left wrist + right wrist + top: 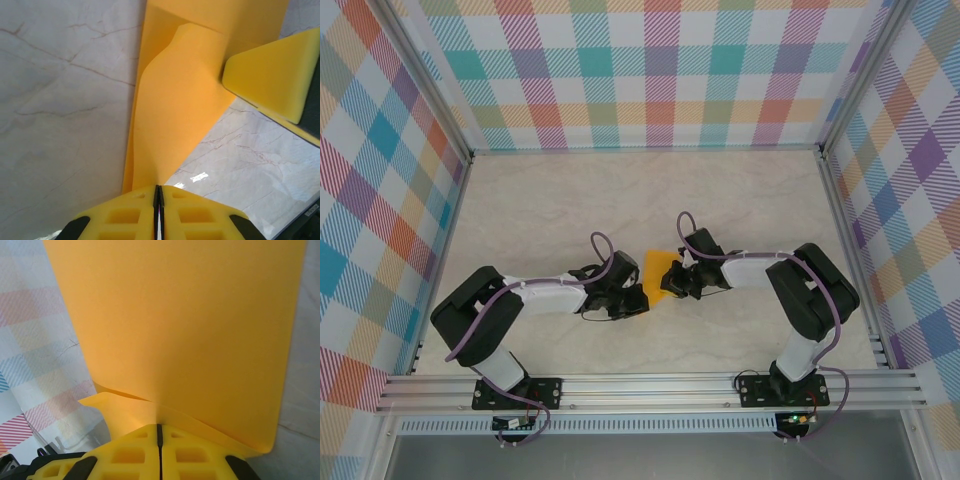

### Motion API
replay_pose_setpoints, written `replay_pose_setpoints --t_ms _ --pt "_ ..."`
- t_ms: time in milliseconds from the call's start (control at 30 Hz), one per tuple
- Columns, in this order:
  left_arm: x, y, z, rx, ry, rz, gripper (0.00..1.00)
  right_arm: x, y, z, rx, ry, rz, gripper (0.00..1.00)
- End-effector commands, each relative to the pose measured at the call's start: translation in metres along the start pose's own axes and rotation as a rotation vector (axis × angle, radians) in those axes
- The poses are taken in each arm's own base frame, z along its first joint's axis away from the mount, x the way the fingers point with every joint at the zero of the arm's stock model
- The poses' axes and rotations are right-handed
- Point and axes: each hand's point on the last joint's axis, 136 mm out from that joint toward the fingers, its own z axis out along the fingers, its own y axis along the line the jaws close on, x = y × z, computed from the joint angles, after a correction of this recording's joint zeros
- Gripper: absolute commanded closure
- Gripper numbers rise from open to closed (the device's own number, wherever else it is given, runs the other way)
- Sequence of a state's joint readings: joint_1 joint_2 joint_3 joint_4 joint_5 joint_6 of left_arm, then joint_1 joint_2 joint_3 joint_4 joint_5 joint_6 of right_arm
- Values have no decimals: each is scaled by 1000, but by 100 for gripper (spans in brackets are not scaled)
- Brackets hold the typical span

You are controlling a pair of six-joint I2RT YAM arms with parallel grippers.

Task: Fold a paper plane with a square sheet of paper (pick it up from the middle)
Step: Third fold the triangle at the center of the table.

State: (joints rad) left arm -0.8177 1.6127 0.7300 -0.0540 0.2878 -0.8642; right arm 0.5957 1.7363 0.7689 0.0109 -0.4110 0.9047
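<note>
— Yellow fingers [125,216] of the left gripper [158,189] sit closest in its wrist view, nearly together with a small gap. What lies at their tips?

— A narrow end of the orange-yellow sheet of paper [175,115]. The sheet rises away from those tips and bows, with a soft bend along it rather than a sharp crease.

— And the right gripper [159,427]?

— Closed, clamped on another edge of the same sheet. Its wrist view shows the paper standing up from the shut tips, with one layer curling over beside them. One of its yellow pads [270,75] also shows at the right of the left wrist view, touching the paper's edge.

— Where does that leave the paper?

— Between the two grippers, over the middle of the marble-patterned table [550,200], a little towards the near side. It seems lifted off the surface, though how far clear cannot be told.

— Why hold it from both sides?

— Probably because paper this thin flops when held at one point. Once both pinches are closed, each gripper can steer an edge, bring one side over the other and line them up before a crease is pressed.

— Is the folding finished?

— No. It reads as a partly bent sheet, so the work looks to be at an early stage.
</note>
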Motion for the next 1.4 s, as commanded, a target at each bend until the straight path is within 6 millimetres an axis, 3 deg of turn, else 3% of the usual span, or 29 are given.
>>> replay_pose_setpoints --t_ms 0,233,467,600,767,900,1100,1367 --pt "20 24 5 -78 65 -20 88 7 -43 11 150 10 73 94" --pt "29 39 5 -123 85 -32 89 8 -45 12 158 16 74 94" --pt "39 66 -17 -255 97 -9 89 9 -47 12 162 16 76 94" --pt "30 50 -29 -222 54 13 89 9 -48 11 168 15 74 94" --pt "1 -2 -40 -38 -67 53 88 7 -46 11 166 14 68 94" --pt "-15 -21 -39 17 -127 72 88 7 -44 12 161 17 67 94" --pt "-20 -22 -16 33 -114 49 92 7 -43 12 159 19 66 94" --pt "-6 5 -1 -32 -60 15 94 5 -40 10 151 16 62 94"
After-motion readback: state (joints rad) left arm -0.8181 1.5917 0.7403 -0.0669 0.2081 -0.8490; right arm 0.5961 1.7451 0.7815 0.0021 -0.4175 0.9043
